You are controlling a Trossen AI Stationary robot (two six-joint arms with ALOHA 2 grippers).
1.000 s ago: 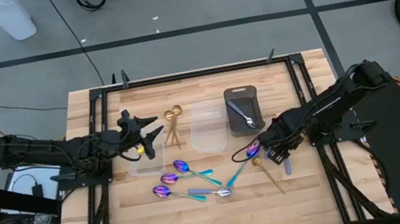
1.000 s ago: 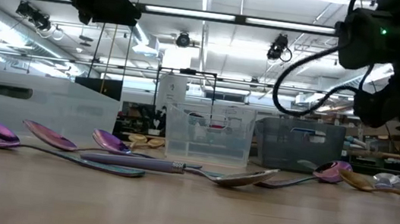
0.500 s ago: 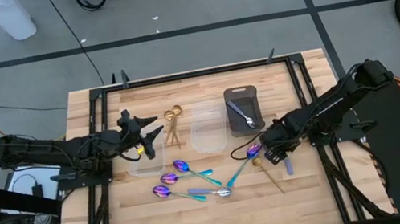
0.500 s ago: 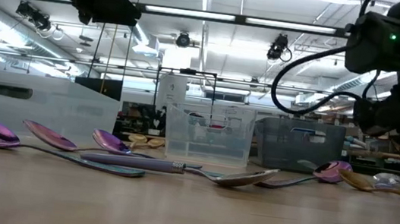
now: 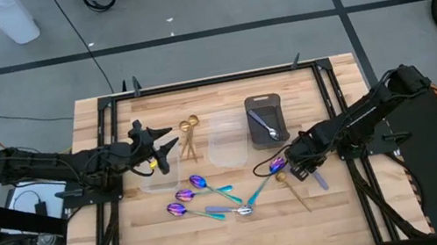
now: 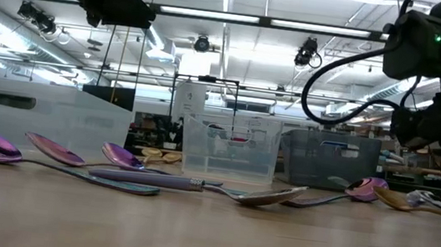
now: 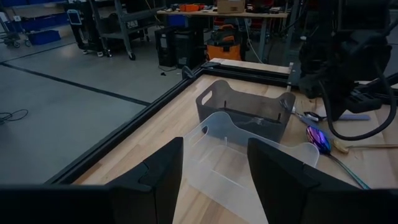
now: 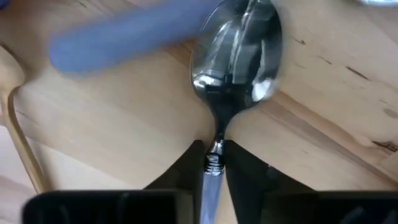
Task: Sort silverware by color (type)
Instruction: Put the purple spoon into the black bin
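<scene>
My right gripper is low over the table's right middle, shut on a silver spoon with a pale handle. A lavender handle lies beside it, and a gold spoon lies near. Iridescent purple-blue spoons with teal handles lie flat at the table's middle front, one by my right gripper. A silver spoon lies among them. Gold pieces lie at the far middle. My left gripper is open and empty above a clear container. My right gripper pinches the silver spoon's neck, just behind the bowl, between its two fingers. The fingers lie along the spoon, with the handle running back between them. The bowl faces up close over the wood; whether it is lifted clear I cannot tell.
A dark grey tray holding a silver spoon stands at the far right middle, and a second clear container stands left of it. A black frame rims the table. Bare wood lies along the near edge.
My right gripper has shifted slightly by the gold spoon. The lavender handle beside it has turned from pointing straight at the near edge to slanting toward the near right.
</scene>
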